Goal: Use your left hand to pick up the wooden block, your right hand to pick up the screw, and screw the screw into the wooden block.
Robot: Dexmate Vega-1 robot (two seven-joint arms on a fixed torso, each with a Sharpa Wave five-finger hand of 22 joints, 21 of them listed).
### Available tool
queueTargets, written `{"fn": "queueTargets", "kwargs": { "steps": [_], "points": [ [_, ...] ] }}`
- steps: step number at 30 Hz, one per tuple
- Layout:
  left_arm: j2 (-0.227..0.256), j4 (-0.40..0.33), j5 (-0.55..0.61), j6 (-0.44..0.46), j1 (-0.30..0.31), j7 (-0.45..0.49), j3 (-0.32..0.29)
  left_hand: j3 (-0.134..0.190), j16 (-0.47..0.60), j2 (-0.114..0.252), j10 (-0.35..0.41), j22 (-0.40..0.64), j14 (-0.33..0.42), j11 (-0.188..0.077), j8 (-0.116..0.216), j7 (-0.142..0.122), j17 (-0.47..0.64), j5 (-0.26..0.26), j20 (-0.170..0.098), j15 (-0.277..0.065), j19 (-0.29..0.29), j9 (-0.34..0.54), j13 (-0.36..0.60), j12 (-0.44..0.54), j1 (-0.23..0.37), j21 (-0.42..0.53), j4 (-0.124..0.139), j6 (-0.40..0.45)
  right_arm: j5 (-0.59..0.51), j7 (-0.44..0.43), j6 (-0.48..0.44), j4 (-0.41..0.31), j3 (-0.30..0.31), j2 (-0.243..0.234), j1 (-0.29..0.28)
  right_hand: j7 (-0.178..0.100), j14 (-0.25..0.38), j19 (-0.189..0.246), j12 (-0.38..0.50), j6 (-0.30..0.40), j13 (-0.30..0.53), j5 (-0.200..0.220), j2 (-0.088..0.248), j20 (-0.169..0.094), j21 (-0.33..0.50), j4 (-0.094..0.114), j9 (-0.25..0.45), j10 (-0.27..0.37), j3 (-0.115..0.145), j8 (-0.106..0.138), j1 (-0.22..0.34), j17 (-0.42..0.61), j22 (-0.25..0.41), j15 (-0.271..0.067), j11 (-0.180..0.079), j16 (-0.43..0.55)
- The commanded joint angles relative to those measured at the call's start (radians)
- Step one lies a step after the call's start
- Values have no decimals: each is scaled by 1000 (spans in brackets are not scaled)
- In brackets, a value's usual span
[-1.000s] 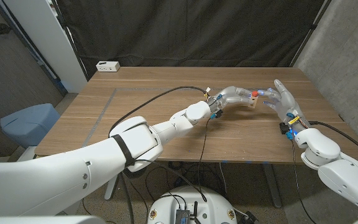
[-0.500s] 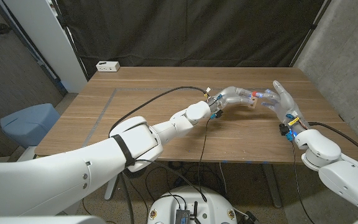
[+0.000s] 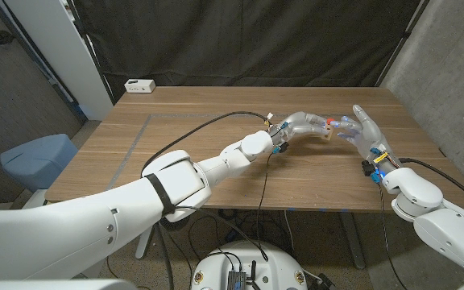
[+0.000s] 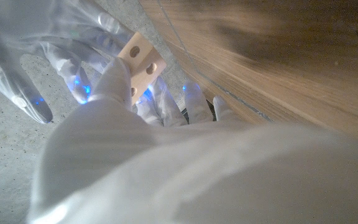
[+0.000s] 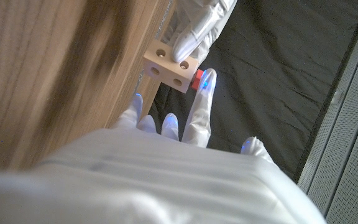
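Block point(image 3: 326, 130) of wood with round holes sits gripped in my left hand point(image 3: 303, 124) above the tabletop point(image 3: 200, 121); my right index fingertip touches the red-headed screw point(image 3: 329, 122) against it.

Head camera looks down across the table point(image 3: 216, 113); both wrist cameras sit close, sharing the wooden block point(image 4: 140, 57).

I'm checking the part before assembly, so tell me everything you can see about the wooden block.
The wooden block is small, pale, plain wood, rectangular, with round holes drilled in its faces. The left hand holds it above the table, fingers on its sides. A red screw sits against one end, touched by the right hand.
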Motion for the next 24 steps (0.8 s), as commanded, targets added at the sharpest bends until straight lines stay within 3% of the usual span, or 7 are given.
{"fn": "queueTargets", "kwargs": {
  "steps": [1, 7, 13, 24],
  "points": [
    [-2, 2, -2, 8, -4, 1, 2, 46, -1, 33, 11, 2, 5, -2, 11, 34, 1, 7, -5, -57, 3, 2, 169, 21, -8, 1, 36, 104, -9, -26, 1, -4, 5, 11, -5, 3, 9, 9, 5, 10, 4, 9, 1, 2, 7, -6, 1, 13, -1, 5, 12, -1, 2, 1, 2, 3],
    [-3, 2, -2, 11, -6, 4, 5, 46, -1, 33, 14, 2, 5, -1, 11, 35, 2, 7, -6, -58, 3, 2, 169, 22, -9, 1, 36, 105, -20, -49, -3, -10, 8, 19, -8, -6, 15, 12, 0, -22, 4, 9, 1, 2, 6, -7, -2, 16, 0, -10, 14, -2, 2, 0, 8, 4],
    [-1, 2, 0, 6, -5, 10, 6, 47, -1, 33, 13, 2, 5, -1, 11, 35, 2, 7, -6, -58, 3, 2, 169, 21, -9, 1, 36, 105, -22, -54, -4, -7, 8, 25, -5, -17, 24, 42, -11, -84, 4, 9, 1, -6, 14, -11, 1, 5, 1, -35, 20, -2, 2, 3, 35, 3],
    [2, 0, 5, -9, -2, 11, 8, 47, -1, 33, 11, 2, 6, -1, 12, 37, 2, 7, -6, -57, 3, 2, 169, 21, -7, 1, 34, 105, -29, -60, -3, 2, -1, 32, 6, -14, 25, 53, -20, -146, 5, 7, -3, 3, 11, -15, 6, -13, 0, -58, 25, -2, 2, 10, 50, -1]
  ]
}}
